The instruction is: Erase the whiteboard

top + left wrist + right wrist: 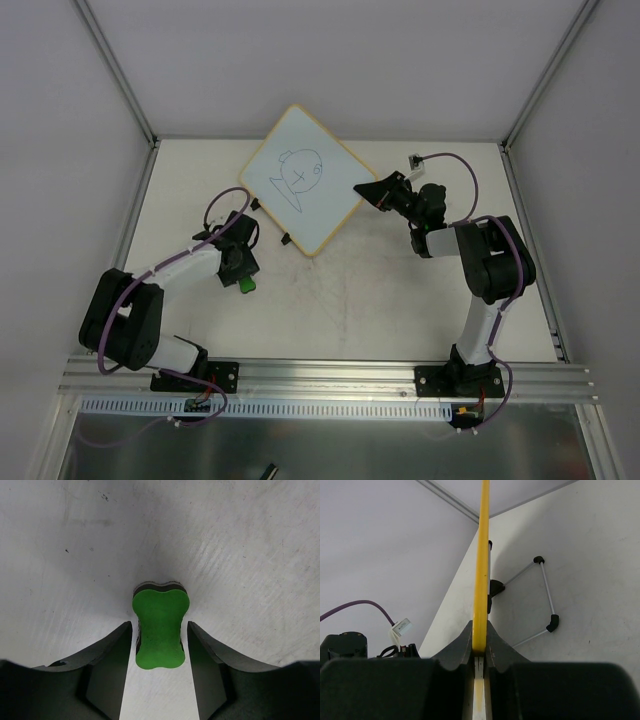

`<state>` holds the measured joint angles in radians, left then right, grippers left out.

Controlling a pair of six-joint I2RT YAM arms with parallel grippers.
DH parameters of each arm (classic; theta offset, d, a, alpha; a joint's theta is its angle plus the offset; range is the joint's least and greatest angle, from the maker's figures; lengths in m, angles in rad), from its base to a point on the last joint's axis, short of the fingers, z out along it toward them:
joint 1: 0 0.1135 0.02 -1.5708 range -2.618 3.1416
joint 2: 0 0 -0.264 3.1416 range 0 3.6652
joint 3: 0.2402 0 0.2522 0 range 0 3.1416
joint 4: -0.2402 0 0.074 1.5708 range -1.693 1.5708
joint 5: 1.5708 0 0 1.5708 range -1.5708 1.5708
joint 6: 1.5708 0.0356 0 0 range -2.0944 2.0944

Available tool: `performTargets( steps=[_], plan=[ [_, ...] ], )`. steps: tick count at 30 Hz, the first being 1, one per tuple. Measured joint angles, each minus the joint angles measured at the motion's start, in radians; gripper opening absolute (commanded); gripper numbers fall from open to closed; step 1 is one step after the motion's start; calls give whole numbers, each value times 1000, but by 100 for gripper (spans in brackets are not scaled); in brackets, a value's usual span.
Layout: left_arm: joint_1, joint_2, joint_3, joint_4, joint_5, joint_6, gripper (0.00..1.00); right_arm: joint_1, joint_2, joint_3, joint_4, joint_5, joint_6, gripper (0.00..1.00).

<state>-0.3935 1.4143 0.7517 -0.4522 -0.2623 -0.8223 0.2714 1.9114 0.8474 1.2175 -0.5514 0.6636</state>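
At the counter's far middle: whiteboard [300,180], white square, yellowish frame, dark doodle | right pincer [366,189] clamps its edge | left pincer [243,275] narrowly flanks green eraser [160,625], grip unclear

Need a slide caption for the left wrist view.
Left jaws flank the green eraser lying on the table, not yet clamped.
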Motion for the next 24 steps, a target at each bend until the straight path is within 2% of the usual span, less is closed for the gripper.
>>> performTargets(
  steps=[7,8,11,15,24],
  plan=[
    [0,20,6,3,1,1,43,0,0,0,2,-1,0,0],
    [0,23,6,3,1,1,38,0,0,0,2,-1,1,0],
    [0,24,6,4,2,2,35,0,0,0,4,-2,1,0],
    [0,21,6,5,3,4,24,0,0,0,5,-3,1,0],
    [0,-48,17,0,27,40,21,0,0,0,5,-3,1,0]
  ],
)
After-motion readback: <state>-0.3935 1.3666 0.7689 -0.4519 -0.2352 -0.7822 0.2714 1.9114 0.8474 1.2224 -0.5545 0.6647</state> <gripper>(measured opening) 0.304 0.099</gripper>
